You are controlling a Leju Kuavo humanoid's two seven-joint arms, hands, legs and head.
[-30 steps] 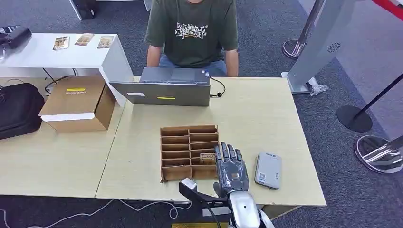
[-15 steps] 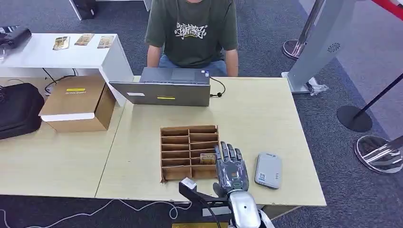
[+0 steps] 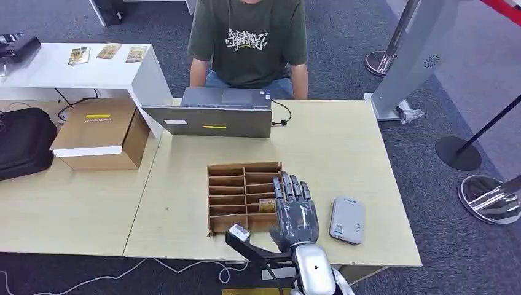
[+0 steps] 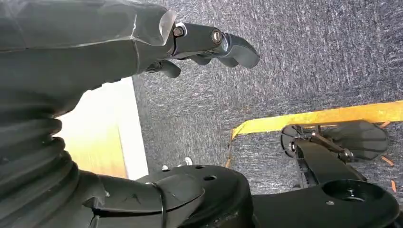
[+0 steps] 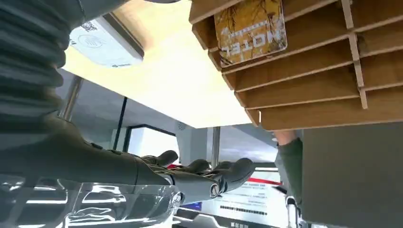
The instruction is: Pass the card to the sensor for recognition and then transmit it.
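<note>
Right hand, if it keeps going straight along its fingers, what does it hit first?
Probably nothing near: the right hand hovers flat above the cardboard organizer, fingers toward the laptop and the person. It is high enough to clear the organizer, so the laptop's right edge or the person behind it is the likeliest first contact.

The silver right hand is hovering with fingers spread over the right edge of the brown cardboard divider tray, which is sitting near the front edge of the light wooden table. A grey flat sensor box is lying just beside the hand toward the table's right edge, leaving a narrow bare strip between it and the tray. An open grey laptop is blocking the back edge, with a person in a green shirt sitting behind it. Bare wood is lying open between tray and laptop and toward the back right corner.
</note>
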